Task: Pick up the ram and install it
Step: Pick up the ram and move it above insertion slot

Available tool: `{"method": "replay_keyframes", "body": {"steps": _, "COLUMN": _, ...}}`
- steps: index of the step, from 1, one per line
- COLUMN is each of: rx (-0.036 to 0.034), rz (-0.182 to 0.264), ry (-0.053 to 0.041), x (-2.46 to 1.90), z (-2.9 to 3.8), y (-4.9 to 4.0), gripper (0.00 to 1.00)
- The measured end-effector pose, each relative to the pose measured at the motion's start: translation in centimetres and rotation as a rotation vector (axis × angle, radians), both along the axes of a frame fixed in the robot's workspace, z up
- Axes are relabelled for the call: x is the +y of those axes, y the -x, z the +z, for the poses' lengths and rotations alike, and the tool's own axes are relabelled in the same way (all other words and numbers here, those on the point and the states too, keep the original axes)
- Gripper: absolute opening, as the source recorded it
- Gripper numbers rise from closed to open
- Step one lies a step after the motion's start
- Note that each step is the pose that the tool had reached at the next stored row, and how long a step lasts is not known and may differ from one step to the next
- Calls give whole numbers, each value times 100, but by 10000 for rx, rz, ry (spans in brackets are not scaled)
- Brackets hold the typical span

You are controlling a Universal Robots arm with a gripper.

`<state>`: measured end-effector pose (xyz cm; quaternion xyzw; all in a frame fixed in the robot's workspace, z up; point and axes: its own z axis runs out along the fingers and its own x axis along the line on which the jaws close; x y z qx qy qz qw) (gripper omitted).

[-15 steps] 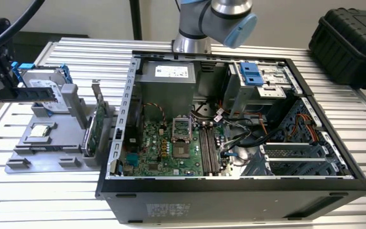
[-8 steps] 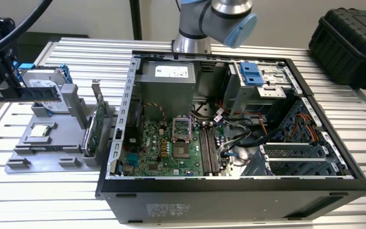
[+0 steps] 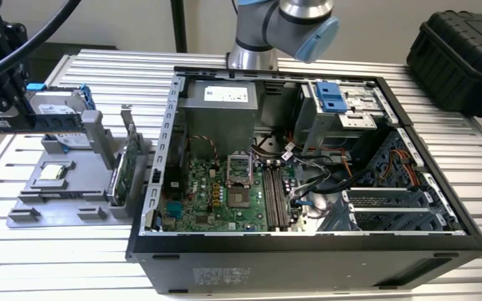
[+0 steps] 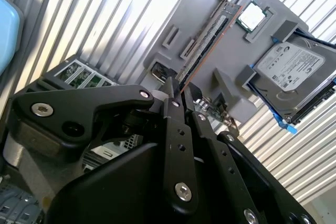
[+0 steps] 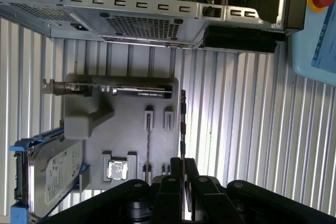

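Found the gripper [image 4: 181, 91] closed on the ram [image 4: 210, 40], fingertips pinching the thin stick across its two faces. Placed the ram above the grey tray [image 4: 236, 51], stretching away from the fingertips. Noted the processor chip [image 4: 252, 17] and the hard drive [image 4: 291, 69] seated on that same tray. Seemed lifted free of its holders, since in the first wrist view lay in line with the tray's border rather than over them, but could not be sure of the gap beneath.

Judged the step as pick-up and carry, not yet installation. Saw the long memory slots [image 3: 276, 194] on the board inside the open computer case [image 3: 308, 257], well apart from the tray in the exterior view.

Called for a firm, even squeeze, to guard against pivoting or slipping between the pads. Called for a straight rise with no twist, to avoid snagging a holder. Called also for holding the stick level and parallel to the slots, clear of the case wall and the loose cables [image 3: 312, 185].
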<state>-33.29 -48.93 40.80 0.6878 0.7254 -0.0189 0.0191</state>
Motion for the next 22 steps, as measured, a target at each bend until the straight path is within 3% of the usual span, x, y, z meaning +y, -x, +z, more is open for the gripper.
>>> {"method": "replay_keyframes", "body": {"steps": 22, "rx": 1, "rz": 0, "ry": 0, "x": 0, "z": 20, "y": -172, "gripper": 0}}
